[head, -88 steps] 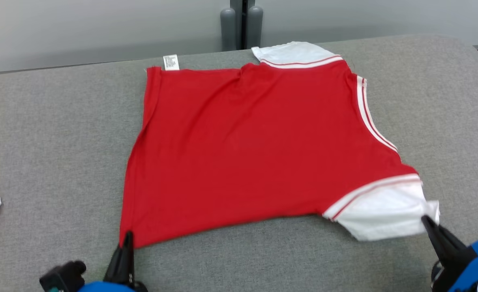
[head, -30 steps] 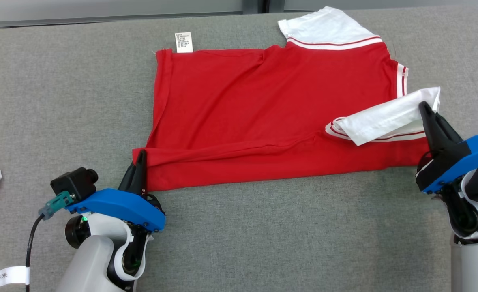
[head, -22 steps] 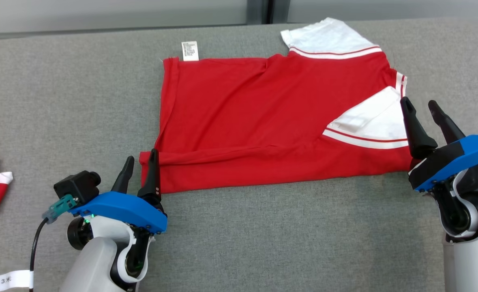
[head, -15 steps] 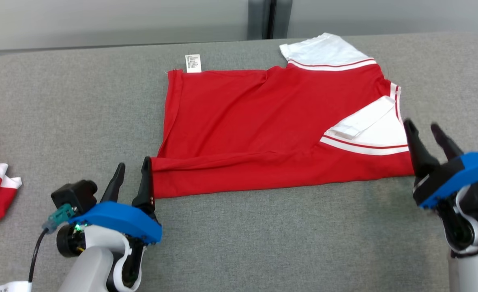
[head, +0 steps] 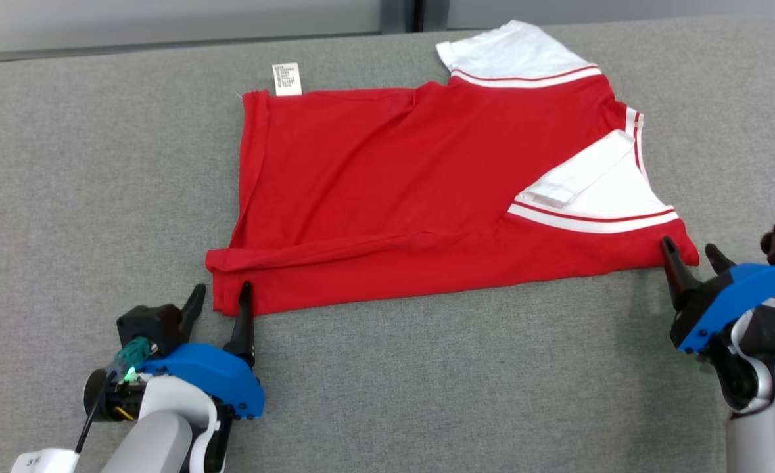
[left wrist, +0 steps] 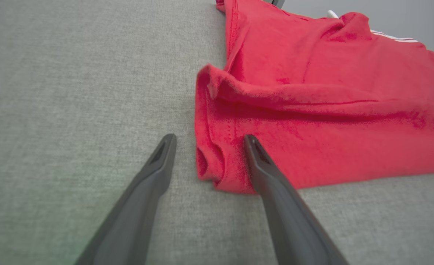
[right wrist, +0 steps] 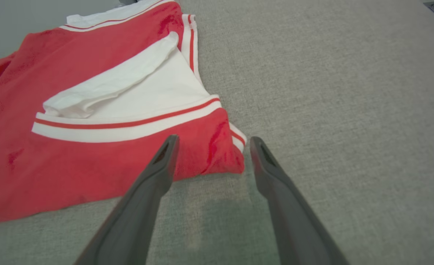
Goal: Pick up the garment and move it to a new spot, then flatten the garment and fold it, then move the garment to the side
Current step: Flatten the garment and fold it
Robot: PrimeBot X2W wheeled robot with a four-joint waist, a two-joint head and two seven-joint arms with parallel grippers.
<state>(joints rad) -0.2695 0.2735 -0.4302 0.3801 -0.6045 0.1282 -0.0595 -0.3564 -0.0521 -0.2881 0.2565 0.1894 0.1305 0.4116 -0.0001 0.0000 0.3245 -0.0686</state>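
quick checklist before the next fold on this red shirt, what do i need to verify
1. Left pincer open, holding nothing: ok.
2. Right pincer open, holding nothing: ok.
3. Near sleeve folded in onto the garment: ok.
4. Far sleeve folded in: not ok, it sticks out past the far edge.
5. Near fold lying flat: not ok, the left corner is bunched and a ridge runs along the fold.
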